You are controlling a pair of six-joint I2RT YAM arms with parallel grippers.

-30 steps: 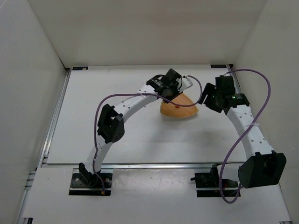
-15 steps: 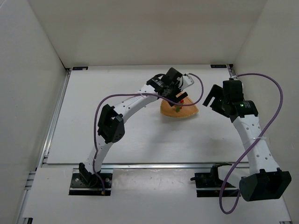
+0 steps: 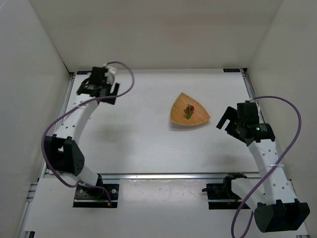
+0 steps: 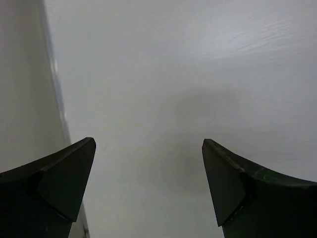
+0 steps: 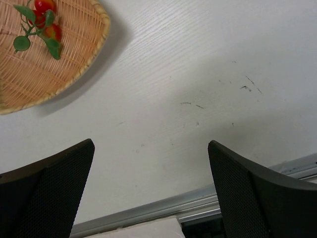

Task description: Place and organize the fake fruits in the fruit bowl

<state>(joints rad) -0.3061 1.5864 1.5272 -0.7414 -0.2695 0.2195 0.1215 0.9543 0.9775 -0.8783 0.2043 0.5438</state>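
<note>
**Ana:** Claws first: how do they stand?

**Ben:** On the left claw (image 4: 148, 148) the jaws are spread wide with nothing between them, only bare white counter (image 3: 138, 134) below. It hangs over the far left corner, close to the side wall (image 3: 29, 74).

**Ana:** And the other one?

**Ben:** The right claw (image 5: 151, 148) is spread just as wide and holds nothing either. It sits over the right side of the counter, with a metal rail (image 5: 148, 210) at the counter's edge showing between its fingers.

**Ana:** Where is the fruit bowl?

**Ben:** The fruit bowl (image 3: 179, 117) lies flat on the counter, right of centre and toward the far side. It is much nearer the right claw than the left, and neither touches it. The right wrist view catches it in the top left corner, partly cut off.

**Ana:** The fake fruits?

**Ben:** The fake fruits (image 3: 188, 110) are inside the bowl, bunched together near the middle of the weave. They are red pieces with green leaves and stems.

**Ana:** Anything else?

**Ben:** A purple cable (image 3: 292, 129) loops off each arm.
</note>
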